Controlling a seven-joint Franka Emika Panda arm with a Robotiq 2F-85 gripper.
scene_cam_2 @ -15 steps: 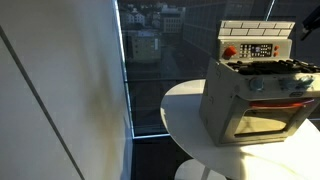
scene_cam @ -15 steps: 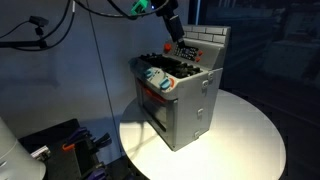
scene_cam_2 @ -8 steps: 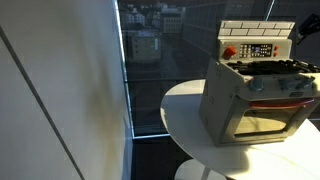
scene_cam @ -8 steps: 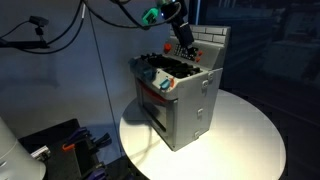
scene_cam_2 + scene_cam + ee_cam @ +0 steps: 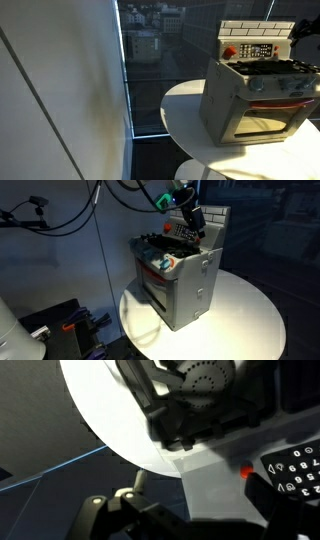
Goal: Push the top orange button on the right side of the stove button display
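the round table (image 5: 250, 315) is seen nearest in an exterior view, with the stove (image 5: 195, 290) set on it and the oven door (image 5: 153, 285) shut. behind the hob, the upright back panel carries the display (image 5: 255, 50), a dark keypad with a red knob (image 5: 229, 52) at its left end in that view. the target button is judged to lie at the opposite, right end of the display, where two small orange-red buttons can be seen. in the wrist view an orange dot (image 5: 246, 472) is seen just beside the keypad; whether it is the target cannot be told. the gripper (image 5: 196, 222) is held over the rear of the hob, near the panel and apparently not touching it. its fingers are spread. the approach is judged to be in hand, the press not yet made. next, a fingertip would need to be lined up on the top orange button and driven squarely in, without neighbouring keys being caught.
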